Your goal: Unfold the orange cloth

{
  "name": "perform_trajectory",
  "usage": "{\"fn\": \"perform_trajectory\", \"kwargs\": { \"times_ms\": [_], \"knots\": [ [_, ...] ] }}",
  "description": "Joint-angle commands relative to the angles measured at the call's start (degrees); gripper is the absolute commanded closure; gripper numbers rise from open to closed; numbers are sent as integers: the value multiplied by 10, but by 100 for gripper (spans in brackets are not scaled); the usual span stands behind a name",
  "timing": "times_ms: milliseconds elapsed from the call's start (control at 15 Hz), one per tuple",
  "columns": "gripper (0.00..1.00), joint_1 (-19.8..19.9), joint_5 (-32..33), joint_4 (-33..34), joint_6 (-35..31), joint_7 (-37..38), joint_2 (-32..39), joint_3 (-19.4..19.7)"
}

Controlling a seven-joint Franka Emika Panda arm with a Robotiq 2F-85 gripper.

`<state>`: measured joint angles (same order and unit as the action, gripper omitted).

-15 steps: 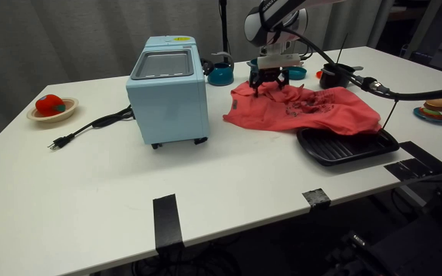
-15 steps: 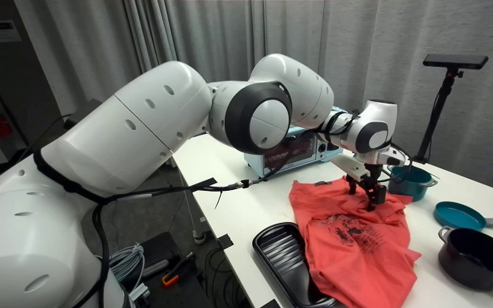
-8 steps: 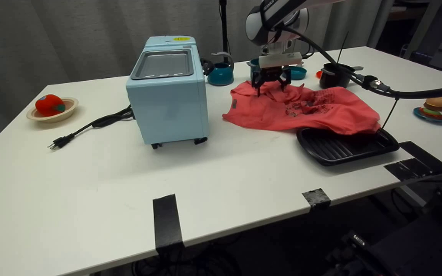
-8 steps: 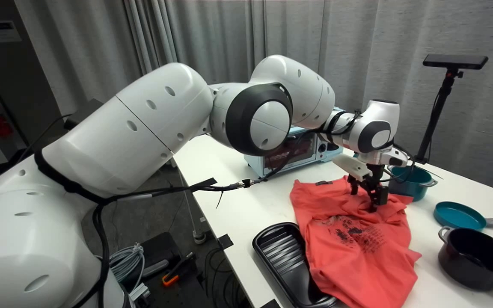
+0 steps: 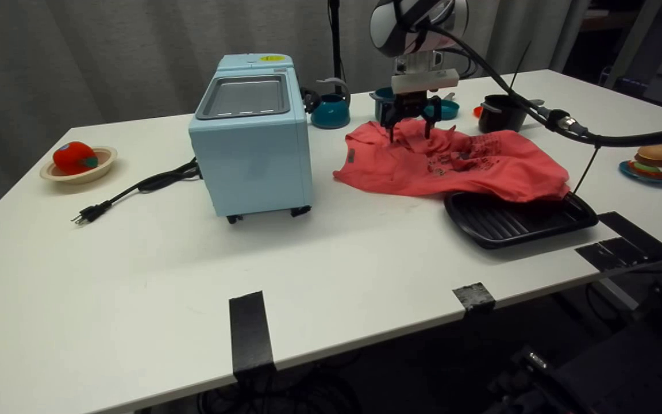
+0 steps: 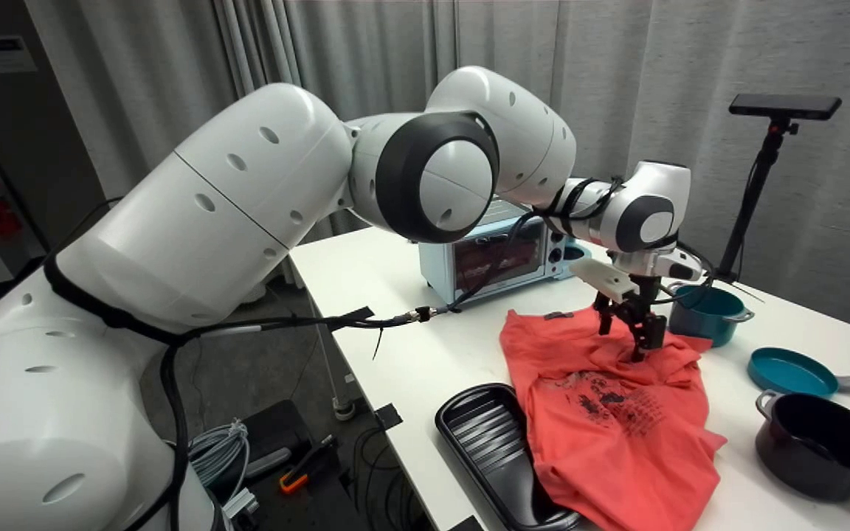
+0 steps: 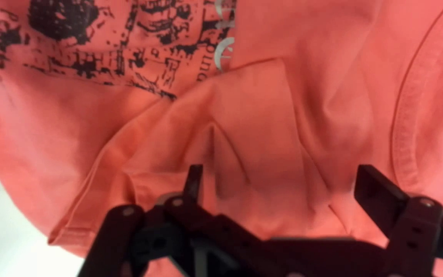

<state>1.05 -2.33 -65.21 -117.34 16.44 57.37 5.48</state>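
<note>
Cloth (image 7: 250, 119) partly outside wrist view

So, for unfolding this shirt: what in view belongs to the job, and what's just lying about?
For the job:
orange shirt
gripper, open over it

Just lying about:
tray, partly covered by the shirt
toaster oven
kettle
teal pot
frying pan
black pot
burger
bowl

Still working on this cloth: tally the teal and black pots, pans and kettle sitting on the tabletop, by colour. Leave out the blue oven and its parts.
Teal: 3 (kettle, teal pot, teal frying pan)
Black: 2 (black pot, black grill pan partly under the orange cloth)
Total: 5
</note>
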Motion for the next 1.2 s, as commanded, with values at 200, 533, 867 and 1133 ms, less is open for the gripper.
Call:
{"fn": "perform_trajectory", "kwargs": {
  "times_ms": [200, 533, 867, 1133],
  "knots": [
    [0, 2, 0, -124, 2, -11, -94, -2],
    [39, 10, -5, -121, -27, -3, -67, 1],
    [79, 9, -6, -142, -64, -4, -72, -1],
    [100, 6, -3, -158, -55, -6, -90, -1]
  ]
}}
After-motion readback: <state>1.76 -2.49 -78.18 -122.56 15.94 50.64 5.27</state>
